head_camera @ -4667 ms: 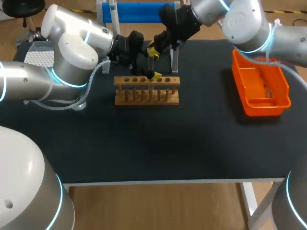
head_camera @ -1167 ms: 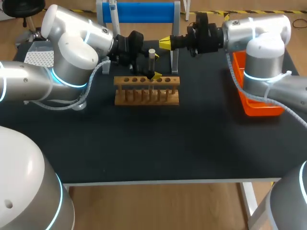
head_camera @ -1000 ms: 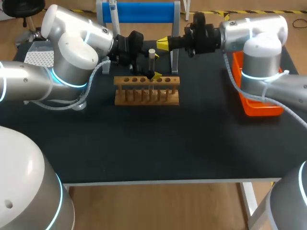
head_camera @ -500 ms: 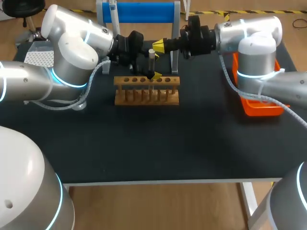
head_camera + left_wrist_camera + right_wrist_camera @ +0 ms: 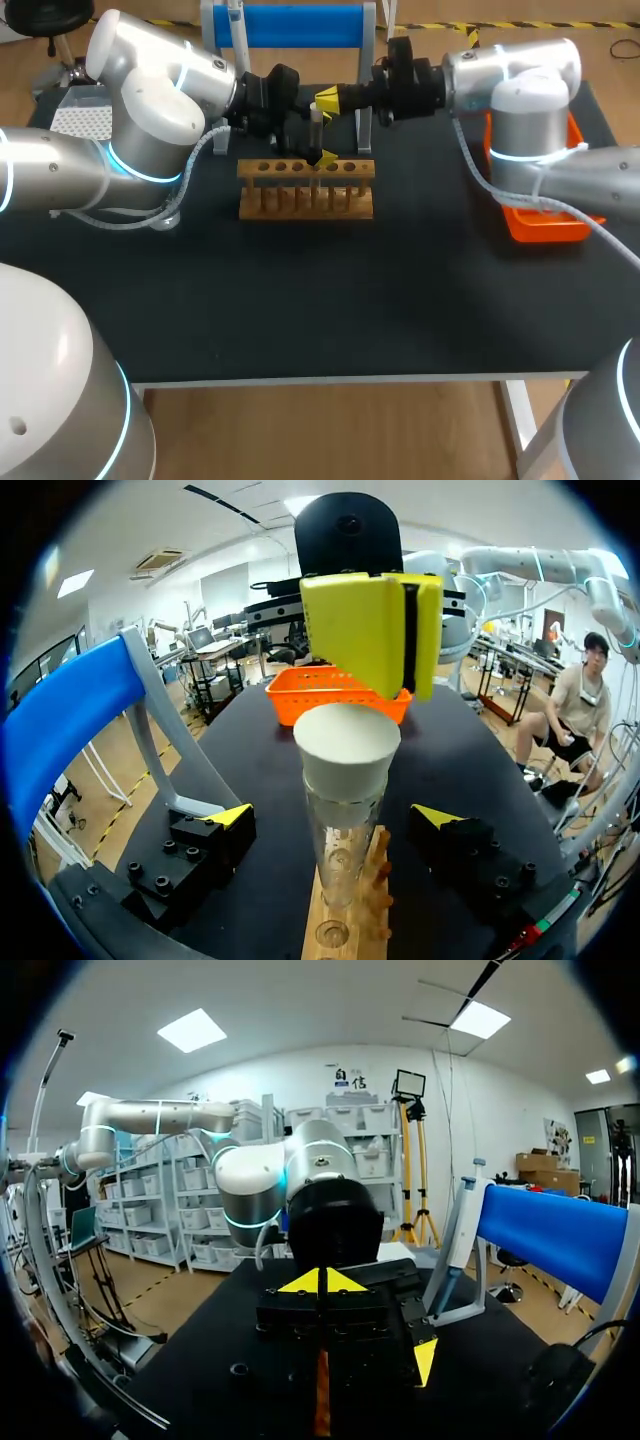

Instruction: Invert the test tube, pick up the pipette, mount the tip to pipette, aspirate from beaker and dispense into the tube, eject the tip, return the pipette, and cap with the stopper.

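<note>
The test tube [image 5: 338,852] stands upright at the far middle of the table [image 5: 320,300]. Its foot goes down into a hole of the wooden rack [image 5: 306,190], and a pale stopper [image 5: 347,748] sits in its mouth.

Our left arm comes in from the left, and our left gripper [image 5: 335,816] is level with the tube. Its fingers [image 5: 232,816] are spread wide, one on each side of the glass and both clear of it, so it holds nothing.

Our right arm reaches across from the right, lying almost level above the table. Our right gripper [image 5: 405,635] has its two yellow tips pressed flat together with nothing between them. Seen from the left wrist, those tips hang right at the top of the stopper. We cannot tell whether they touch it or stop just short. From overhead they lie just to the right of the stopper.

In the right wrist view the joined tips point straight at the black body of the left gripper, which is close ahead.

An orange basket [image 5: 548,222] lies at the right side of the table, partly hidden under our right arm. A stand with a blue bar [image 5: 290,22] rises at the far edge, behind the rack and the tube.
</note>
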Action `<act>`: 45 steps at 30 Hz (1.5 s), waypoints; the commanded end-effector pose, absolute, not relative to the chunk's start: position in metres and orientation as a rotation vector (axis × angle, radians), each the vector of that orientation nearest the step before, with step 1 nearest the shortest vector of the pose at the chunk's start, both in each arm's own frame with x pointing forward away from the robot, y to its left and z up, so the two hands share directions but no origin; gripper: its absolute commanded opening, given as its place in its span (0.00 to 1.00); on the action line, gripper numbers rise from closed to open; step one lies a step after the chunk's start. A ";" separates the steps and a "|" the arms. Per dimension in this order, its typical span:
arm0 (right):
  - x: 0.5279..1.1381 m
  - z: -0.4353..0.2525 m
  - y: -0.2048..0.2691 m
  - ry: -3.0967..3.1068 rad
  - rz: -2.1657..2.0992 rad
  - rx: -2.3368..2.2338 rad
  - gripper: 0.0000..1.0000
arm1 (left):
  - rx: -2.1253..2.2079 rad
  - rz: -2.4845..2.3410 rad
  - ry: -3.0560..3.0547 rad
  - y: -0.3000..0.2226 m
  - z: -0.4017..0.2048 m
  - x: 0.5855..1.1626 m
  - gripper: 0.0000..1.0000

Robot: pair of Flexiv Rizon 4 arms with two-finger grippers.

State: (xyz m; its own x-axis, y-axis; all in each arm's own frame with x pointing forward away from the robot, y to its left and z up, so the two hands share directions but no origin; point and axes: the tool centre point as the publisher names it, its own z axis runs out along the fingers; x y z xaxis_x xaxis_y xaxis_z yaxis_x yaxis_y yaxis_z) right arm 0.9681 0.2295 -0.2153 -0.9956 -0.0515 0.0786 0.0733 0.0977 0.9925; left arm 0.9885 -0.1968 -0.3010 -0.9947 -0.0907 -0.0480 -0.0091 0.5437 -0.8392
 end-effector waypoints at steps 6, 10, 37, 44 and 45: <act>0.976 -0.219 0.232 -2.253 -2.042 -0.010 0.00 | -0.085 -1.459 2.689 -0.197 -0.301 0.990 1.00; 0.976 -0.221 0.233 -2.253 -2.042 -0.005 0.00 | -0.085 -1.459 2.689 -0.197 -0.301 0.990 1.00; 0.982 -0.211 0.228 -2.257 -2.087 0.008 0.27 | -0.085 -1.459 2.689 -0.197 -0.301 0.990 1.00; 0.981 -0.187 0.210 -2.331 -2.102 0.042 1.00 | -0.085 -1.459 2.689 -0.197 -0.301 0.990 1.00; 0.980 -0.185 0.205 -2.345 -2.097 0.038 1.00 | -0.085 -1.459 2.689 -0.197 -0.301 0.990 1.00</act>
State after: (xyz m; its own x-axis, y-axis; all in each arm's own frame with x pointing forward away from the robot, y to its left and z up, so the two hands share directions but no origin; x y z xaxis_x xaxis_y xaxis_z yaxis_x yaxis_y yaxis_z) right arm 0.9908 0.2192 -0.1958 -0.9994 -0.0297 -0.0180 -0.0205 0.0874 0.9960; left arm 0.9885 -0.1968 -0.3010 -0.9947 -0.0908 -0.0479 -0.0092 0.5437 -0.8392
